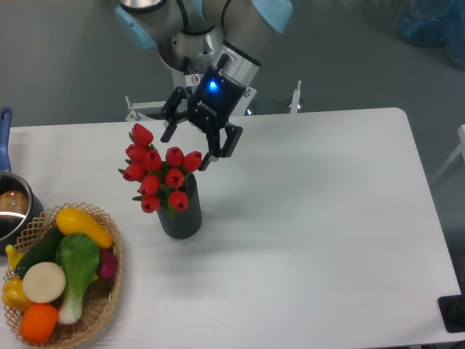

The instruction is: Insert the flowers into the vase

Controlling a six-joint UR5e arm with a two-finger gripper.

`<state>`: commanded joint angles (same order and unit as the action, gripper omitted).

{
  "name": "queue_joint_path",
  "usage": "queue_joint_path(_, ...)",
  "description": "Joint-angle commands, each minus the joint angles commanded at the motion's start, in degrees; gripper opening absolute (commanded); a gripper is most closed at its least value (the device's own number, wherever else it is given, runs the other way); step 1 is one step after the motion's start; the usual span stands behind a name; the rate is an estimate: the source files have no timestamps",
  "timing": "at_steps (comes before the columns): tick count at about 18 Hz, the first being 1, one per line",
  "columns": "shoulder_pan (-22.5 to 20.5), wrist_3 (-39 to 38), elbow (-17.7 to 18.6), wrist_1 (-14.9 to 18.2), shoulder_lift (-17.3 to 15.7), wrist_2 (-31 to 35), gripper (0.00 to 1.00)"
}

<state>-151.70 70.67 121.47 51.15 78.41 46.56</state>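
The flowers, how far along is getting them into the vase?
Looks done: the flowers stand in the vase, buds leaning left over its rim. In hand: nothing; the gripper is open above them. Left: apparently only moving the arm clear.

White lettering on the gripper body (too small to read), small round sticker on robot base, illegible
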Motion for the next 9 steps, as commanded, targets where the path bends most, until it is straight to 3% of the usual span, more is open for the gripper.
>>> queue_joint_path(4,0.3,0.3,-1.8,0.0,-1.2,11.5,1.00)
queue_joint_path(9,0.1,1.2,-3.3,0.1,2.1,25.9,1.00)
